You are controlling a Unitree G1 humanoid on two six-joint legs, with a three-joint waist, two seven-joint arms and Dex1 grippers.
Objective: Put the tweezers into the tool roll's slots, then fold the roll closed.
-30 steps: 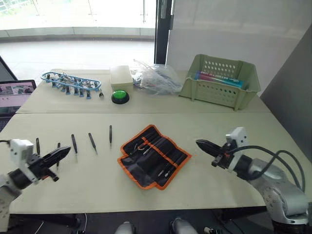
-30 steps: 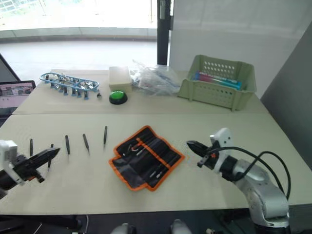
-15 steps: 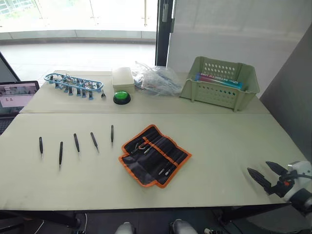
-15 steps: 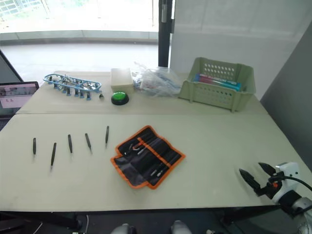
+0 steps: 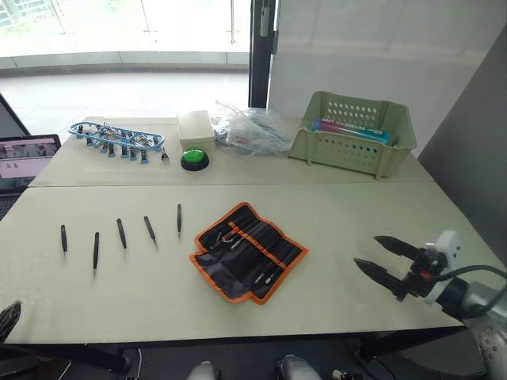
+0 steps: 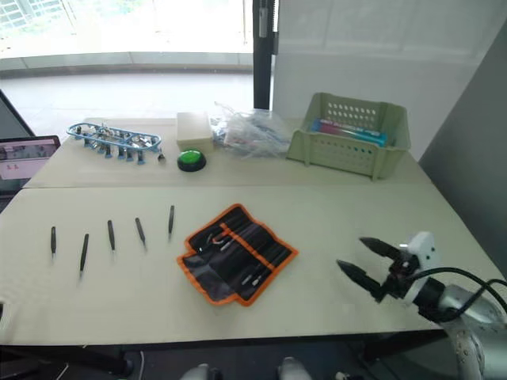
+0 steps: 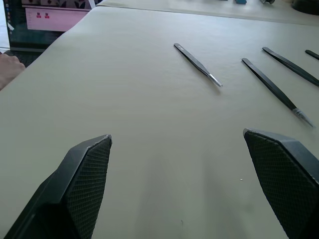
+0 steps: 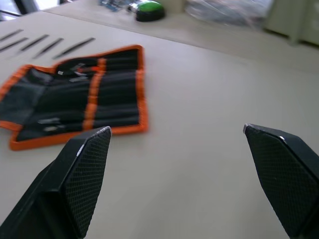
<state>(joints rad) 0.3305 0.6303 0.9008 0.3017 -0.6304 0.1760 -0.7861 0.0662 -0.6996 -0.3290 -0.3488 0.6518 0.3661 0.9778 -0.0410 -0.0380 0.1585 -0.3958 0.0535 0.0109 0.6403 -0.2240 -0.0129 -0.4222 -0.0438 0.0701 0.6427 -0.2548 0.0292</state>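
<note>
The tool roll (image 5: 248, 251) looks like matt black cloth; the tweezers (image 7: 197, 64) are matt black with bare metal tips.

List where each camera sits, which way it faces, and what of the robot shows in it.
Left eye, right eye: on the head, looking down over the table; right pincer open, tool roll centre.
Left wrist: low along the left pincer, open, toward the tweezers.
Right wrist: low along the right pincer, toward the tool roll.
Shared: head views and left wrist show the tweezers; head and right wrist the roll.

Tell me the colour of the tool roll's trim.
Orange, edging the black tool roll; clearest in the left eye view.
</note>
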